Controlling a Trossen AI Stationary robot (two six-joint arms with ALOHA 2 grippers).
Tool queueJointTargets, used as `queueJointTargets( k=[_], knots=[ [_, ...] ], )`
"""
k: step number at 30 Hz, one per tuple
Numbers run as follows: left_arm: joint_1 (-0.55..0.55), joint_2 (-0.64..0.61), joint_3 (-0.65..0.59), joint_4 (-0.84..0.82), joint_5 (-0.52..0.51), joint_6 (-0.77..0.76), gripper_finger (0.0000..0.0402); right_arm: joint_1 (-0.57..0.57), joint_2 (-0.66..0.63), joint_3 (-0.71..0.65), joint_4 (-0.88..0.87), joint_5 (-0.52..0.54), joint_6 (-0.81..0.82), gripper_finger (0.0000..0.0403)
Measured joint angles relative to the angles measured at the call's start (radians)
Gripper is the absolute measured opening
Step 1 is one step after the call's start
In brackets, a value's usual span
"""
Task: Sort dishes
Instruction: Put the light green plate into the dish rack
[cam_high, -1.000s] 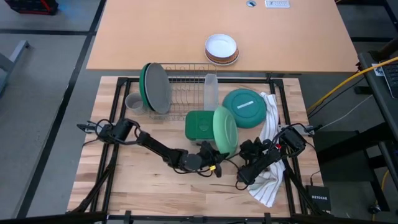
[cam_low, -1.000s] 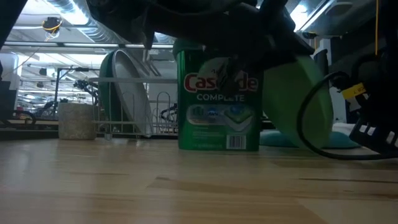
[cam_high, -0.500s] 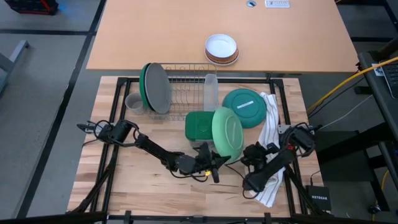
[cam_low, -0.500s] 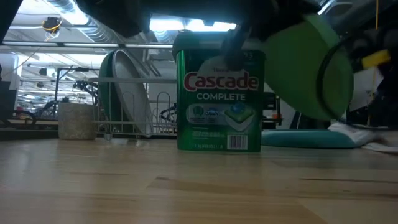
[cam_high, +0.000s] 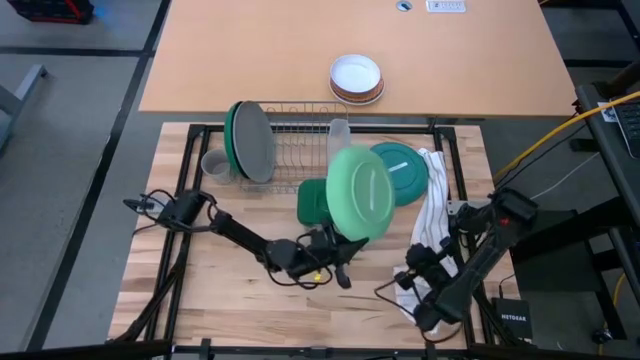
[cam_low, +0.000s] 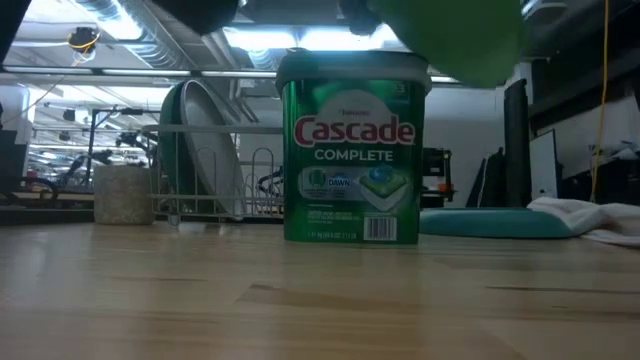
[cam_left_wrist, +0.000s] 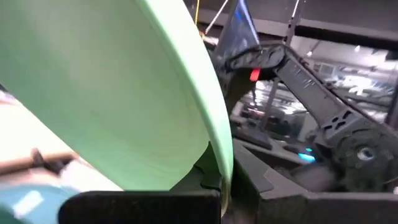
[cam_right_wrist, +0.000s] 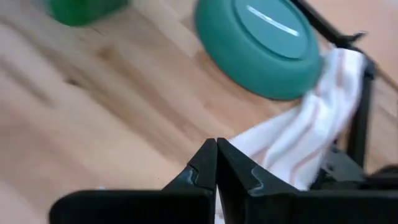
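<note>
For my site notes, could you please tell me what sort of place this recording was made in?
Probably a robotics lab or workshop: exposed ceiling ducts and equipment racks show behind a wooden table staged with a dish rack and a detergent tub.

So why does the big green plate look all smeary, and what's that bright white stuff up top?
In the low view the light green plate is blurred at the top, likely moving and near the lens; ceiling lights glare behind the Cascade tub. In the left wrist view the plate fills much of the left half, soft. The right wrist view smears the table.
</note>
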Motion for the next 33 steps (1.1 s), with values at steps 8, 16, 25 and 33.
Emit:
queueJointTargets(
  k=[8,16,25,33],
  knots=[
    [-0.031,-0.149,0.000,-0.006,-0.008,0.385,0.0001,0.060,-0.158,0.098,0.000,0.187,-0.024,0.0007],
    [-0.129,-0.322,-0.066,-0.007,-0.008,0.627,0.0001,0.071,-0.323,0.233,0.003,0.662,-0.087,0.0007],
    [-0.224,-0.473,-0.285,0.000,0.156,0.638,0.0001,0.070,-0.467,0.311,0.025,0.917,-0.165,0.0007],
    [-0.171,-0.503,-0.531,0.289,0.334,0.534,0.0001,0.064,-0.487,0.278,0.068,0.953,-0.165,0.0007]
  ],
)
